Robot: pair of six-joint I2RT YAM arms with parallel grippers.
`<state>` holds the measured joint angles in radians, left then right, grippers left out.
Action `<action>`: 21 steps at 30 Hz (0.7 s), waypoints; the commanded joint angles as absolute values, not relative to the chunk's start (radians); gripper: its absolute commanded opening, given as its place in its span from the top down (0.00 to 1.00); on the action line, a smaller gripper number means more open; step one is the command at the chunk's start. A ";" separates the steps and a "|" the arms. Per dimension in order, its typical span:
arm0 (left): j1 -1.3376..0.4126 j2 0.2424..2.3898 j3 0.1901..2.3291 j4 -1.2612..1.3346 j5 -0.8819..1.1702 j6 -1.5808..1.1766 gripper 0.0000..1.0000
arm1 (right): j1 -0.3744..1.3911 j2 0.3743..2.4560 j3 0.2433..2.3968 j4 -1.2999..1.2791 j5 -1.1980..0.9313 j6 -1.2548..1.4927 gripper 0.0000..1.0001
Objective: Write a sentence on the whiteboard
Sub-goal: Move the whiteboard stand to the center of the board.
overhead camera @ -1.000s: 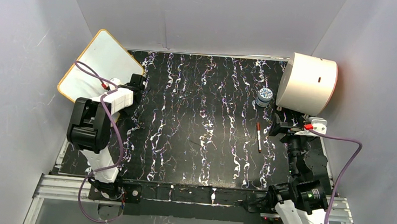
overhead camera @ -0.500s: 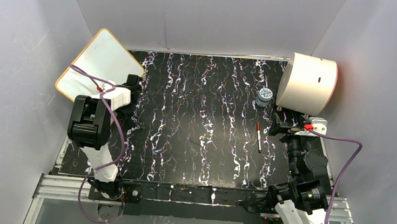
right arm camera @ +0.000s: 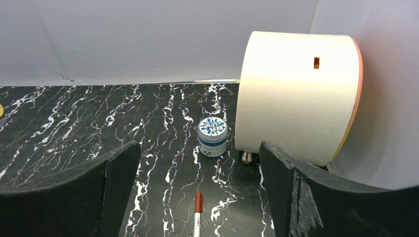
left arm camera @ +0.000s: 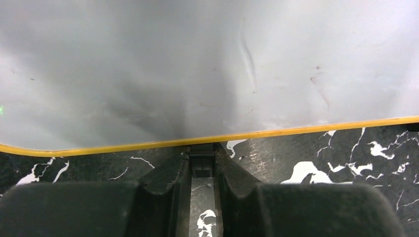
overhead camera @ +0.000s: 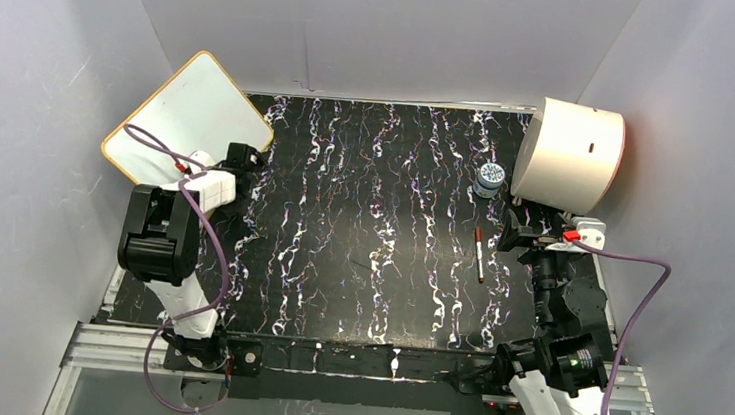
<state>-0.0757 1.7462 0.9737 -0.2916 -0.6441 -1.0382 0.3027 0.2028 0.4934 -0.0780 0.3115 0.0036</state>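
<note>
Looking from above, I find the flat white whiteboard with the thin orange-yellow rim point(overhead camera: 186, 111) tilted up at the far left corner of the black marbled mat point(overhead camera: 380, 249). My left gripper point(left arm camera: 202, 158) sits at its rim, fingers drawn almost together. They pinch it. The right gripper point(overhead camera: 513, 230) is spread wide, holding nothing.

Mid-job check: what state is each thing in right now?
whiteboard: blank, tilted, at far left.
left gripper: nearly shut, tips at the board's rim.
right gripper: open, empty.
marker: lying on the mat, unheld.
jar: upright, lid on.
</note>
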 commanded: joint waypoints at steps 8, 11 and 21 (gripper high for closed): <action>-0.143 1.643 0.804 -0.161 -0.294 -0.796 1.00 | 0.308 0.206 0.494 -0.018 0.282 0.002 0.01; -0.201 1.644 0.805 -0.146 -0.251 -0.747 1.00 | 0.308 0.204 0.494 -0.020 0.272 0.002 0.01; -0.409 1.622 0.798 -0.118 -0.215 -0.702 1.00 | 0.308 0.219 0.498 -0.030 0.267 0.002 0.01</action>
<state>-0.3275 1.6329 0.8303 -0.0689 -0.3725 -0.7273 0.3027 0.2089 0.4934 -0.0784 0.2733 0.0036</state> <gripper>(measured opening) 0.150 0.985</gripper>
